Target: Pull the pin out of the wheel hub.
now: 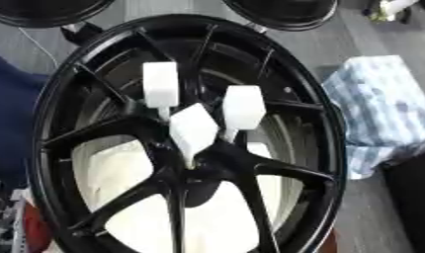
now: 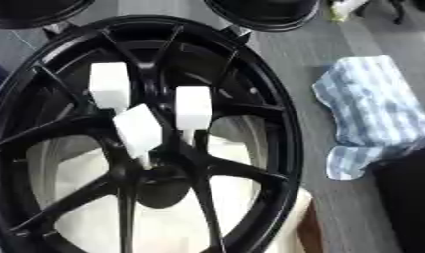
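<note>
Currently, scene: a large glossy black multi-spoke alloy wheel hub is seen from above, filling most of both views.
Wheel hub position: it is laid face up, and a white surface is glimpsed through the gaps between its spokes in the lower half.
Pins: three white block-headed pins are seated around the hub's centre, each with a thin stem running down toward the spokes.
Far-left pin: a tall white rectangular pin is set upright near the upper left of the centre.
Middle pin: a white pin with a tilted, diamond-like head is placed lowest of the three, just above the dark centre bore.
Right pin: a white rectangular pin is set just beside the middle one, to its right and a little higher.
Spacing: the three heads are grouped closely; the middle and right heads do not touch.
Surroundings: a blue-and-white checked cloth is draped on the grey floor to the right of the rim, apart from it.
Further items: the lower edges of two more black round rims are visible along the top edge, beyond the hub.
Hands: neither robot hand is shown in either view, so the state of the fingers cannot be told, and nothing is seen to be held.
</note>
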